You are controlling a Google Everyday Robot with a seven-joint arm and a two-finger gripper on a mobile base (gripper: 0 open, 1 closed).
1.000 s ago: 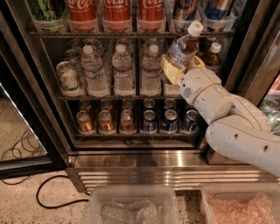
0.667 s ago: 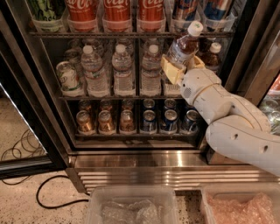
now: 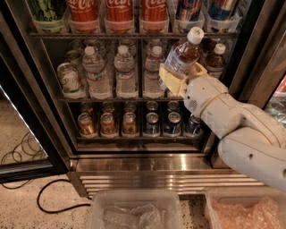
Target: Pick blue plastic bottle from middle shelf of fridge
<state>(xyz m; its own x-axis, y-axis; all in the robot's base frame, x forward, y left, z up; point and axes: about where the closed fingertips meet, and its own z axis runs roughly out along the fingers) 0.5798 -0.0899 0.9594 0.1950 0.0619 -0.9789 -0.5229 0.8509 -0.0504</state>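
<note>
At 1 o'clock in the view, in front of the open fridge, the end effector is closed around the blue plastic bottle, with yellow pads on either side of its lower body. The bottle is tilted, white cap pointing to 1 o'clock. That lean prob. comes from the arm reaching up from 4 o'clock, so the wrist can't stay square to the racks.

The bottle base hangs above the middle shelf, i.e. the desk for this row, and doesn't look to be resting on the wire. The grip sits low on the label, where the body is widest, which is likely the most stable place to pinch.

The water bottles stand upright at 9 o'clock of the held bottle. A 2nd brown bottle stands at its 3 o'clock, farther back in the lane. Cans are on the rack at 6 o'clock and cola cans are at 11 o'clock. Two clear bins are on the floor in front.

Judgement: the grasp is made and the bottle is lifted free, so the task is nearly done. What remains is to pull straight back out of the door opening. Risks are the tilted bottle slipping in the pads and the cap clipping the upper rack edge if it's raised more.
</note>
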